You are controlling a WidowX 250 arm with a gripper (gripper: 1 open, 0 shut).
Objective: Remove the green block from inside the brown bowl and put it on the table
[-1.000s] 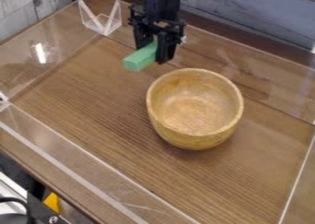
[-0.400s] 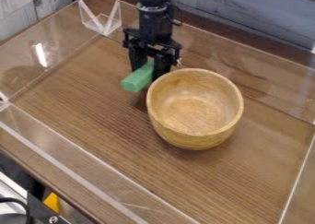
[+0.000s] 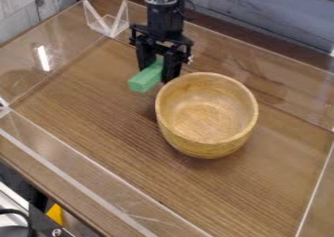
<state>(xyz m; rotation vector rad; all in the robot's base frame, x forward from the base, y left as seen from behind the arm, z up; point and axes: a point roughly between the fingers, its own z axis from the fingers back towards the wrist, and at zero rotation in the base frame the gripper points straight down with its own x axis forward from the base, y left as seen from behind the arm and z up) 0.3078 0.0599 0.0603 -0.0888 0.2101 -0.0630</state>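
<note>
The green block (image 3: 144,79) hangs tilted just left of the brown bowl (image 3: 206,113), its lower end at or just above the table (image 3: 92,134); I cannot tell whether it touches. My gripper (image 3: 159,62) comes down from above and is shut on the green block's upper end, close to the bowl's back-left rim. The bowl itself is empty, with its wooden inside fully in view.
Low clear plastic walls (image 3: 53,56) edge the tabletop on the left, back and front. A clear plastic piece (image 3: 107,19) stands at the back left behind the arm. Open wood surface lies left of and in front of the bowl.
The gripper has come down with the green block, from higher up behind the bowl to beside the bowl's left rim. The bowl has not moved.
</note>
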